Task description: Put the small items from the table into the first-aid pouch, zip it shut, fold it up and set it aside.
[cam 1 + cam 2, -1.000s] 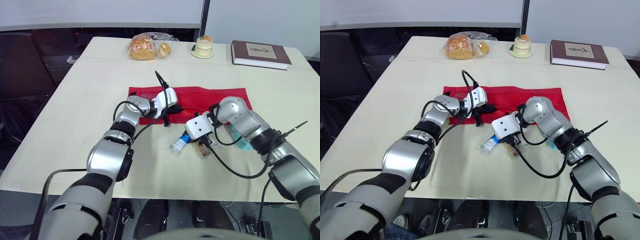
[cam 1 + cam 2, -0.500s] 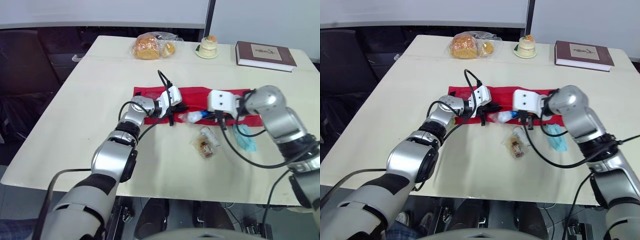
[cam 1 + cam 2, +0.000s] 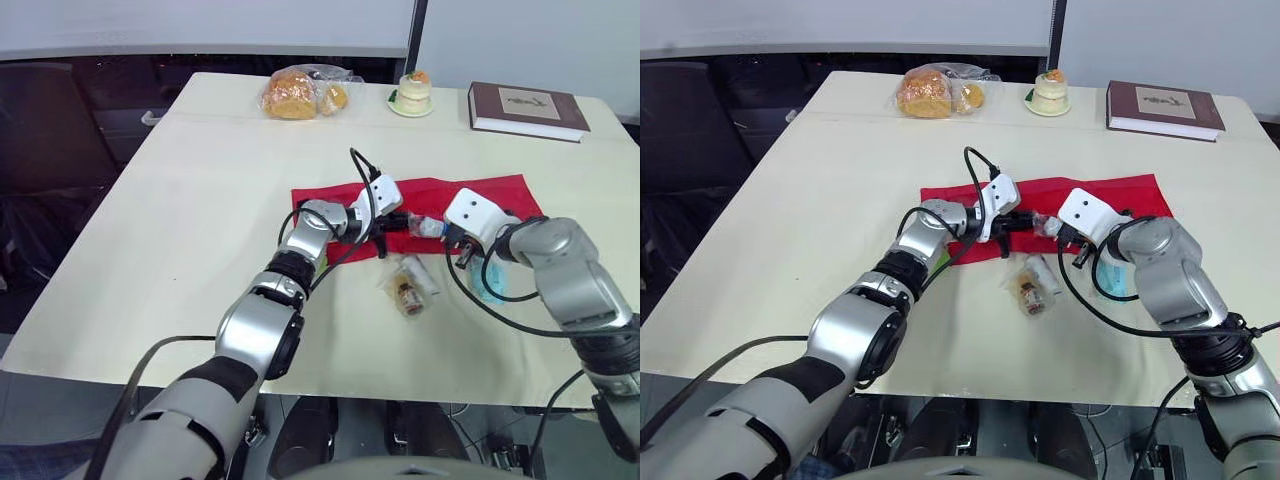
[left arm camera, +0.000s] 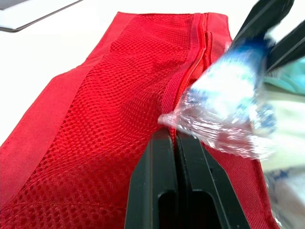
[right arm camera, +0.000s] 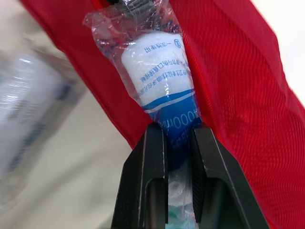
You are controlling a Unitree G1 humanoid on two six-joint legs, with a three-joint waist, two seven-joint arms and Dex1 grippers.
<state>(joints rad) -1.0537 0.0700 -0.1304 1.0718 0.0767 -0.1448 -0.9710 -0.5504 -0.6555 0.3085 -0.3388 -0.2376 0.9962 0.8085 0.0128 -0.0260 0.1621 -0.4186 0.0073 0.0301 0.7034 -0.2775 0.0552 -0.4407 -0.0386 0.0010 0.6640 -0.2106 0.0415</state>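
You are looking down on a pale counter [image 3: 190, 210] with a red first-aid pouch [image 3: 500, 194] lying flat across its middle, zip edge towards you. Your left gripper [image 3: 394, 222] has its two black fingers pressed together on the pouch's mesh edge right beside the zip, apparently pinching it to hold the opening. Your right gripper [image 5: 178, 130] is clamped on the blue-printed end of a bandage roll [image 5: 158, 71] sealed in clear plastic. The roll's far end sits at the zip slit, between the red fabric edges and just beside the left fingertips.

The step in hand looks like loading: the first item is at the mouth of the pouch but not yet fully inside. Two more items wait on the counter near the pouch: a clear wrapped packet [image 3: 405, 288] and a teal item [image 3: 1112, 278] partly under your right arm.

Next, you probably need to push the roll deeper along the slit while the left gripper keeps the edge lifted, then let go only once the wrapper clears the zip teeth, since loose plastic could snag there
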